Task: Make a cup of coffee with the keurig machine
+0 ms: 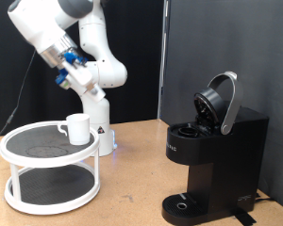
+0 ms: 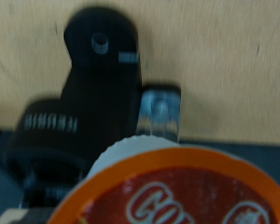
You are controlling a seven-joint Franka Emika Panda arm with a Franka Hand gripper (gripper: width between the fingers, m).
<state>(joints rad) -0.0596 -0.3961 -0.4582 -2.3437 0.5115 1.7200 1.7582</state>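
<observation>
Black keurig machine (image 1: 210,155) sits well below the raised end effector, whose opening I cannot tell.

Pod (image 2: 182,191): blurred, cut off at wrist view's edge, lettering partly readable. Keurig machine (image 2: 89,103): blurred. Gripper: fingers unseen.

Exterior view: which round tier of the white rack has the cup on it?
The upper tier. The white cup stands near that tier's right edge in the exterior view; the lower tier shows nothing on it.

A wooden tabletop (image 1: 132,193) stands before a dark grey wall (image 1: 226,38) and dark curtain (image 1: 14,85).
</observation>
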